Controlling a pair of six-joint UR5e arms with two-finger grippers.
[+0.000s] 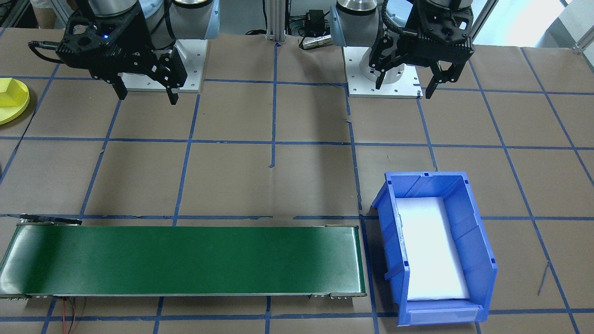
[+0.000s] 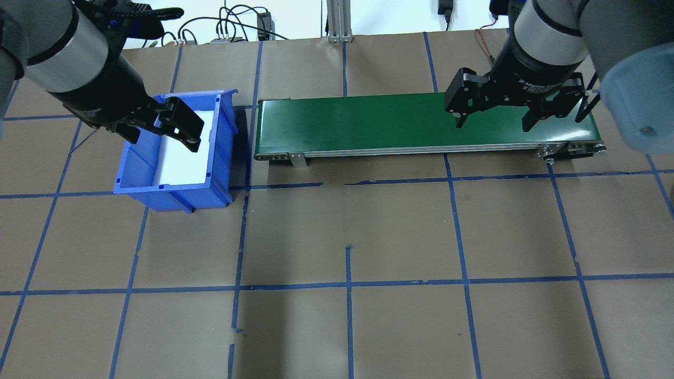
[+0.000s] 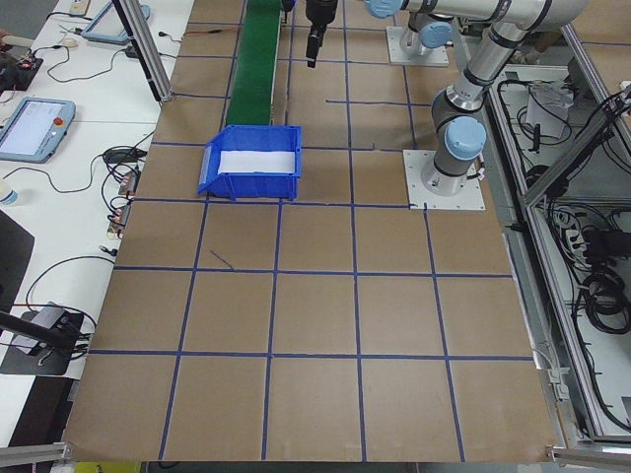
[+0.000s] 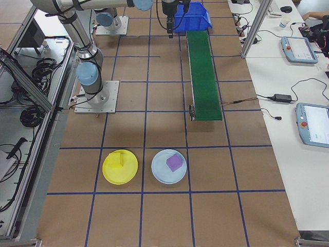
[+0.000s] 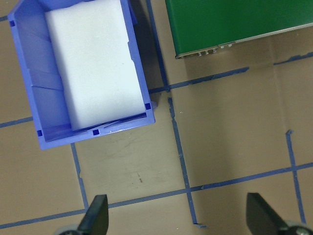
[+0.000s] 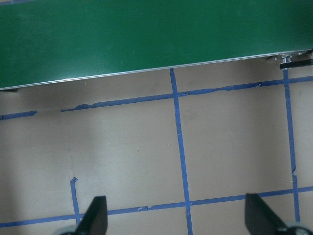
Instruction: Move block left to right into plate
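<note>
plate (image 4: pixel 120 166) with yellow block (image 4: pixel 117 158) sits on the right arm's outer side, well apart from both end effectors: left (image 2: pixel 162 130), right (image 2: pixel 493 112), both spread wide, empty.

The far strip of the brown paper-covered worktop (image 2: pixel 347 237) is being taken up by the long green conveyor belt (image 2: pixel 421 121) and, just beside its end, the blue rectangular plastic bin (image 2: pixel 221 158); broad bare paper is being left nearer the robot.

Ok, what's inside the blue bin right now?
The blue bin holds only a flat white foam pad covering its floor. No block shows on it. Anything beneath the pad is hidden.
</note>
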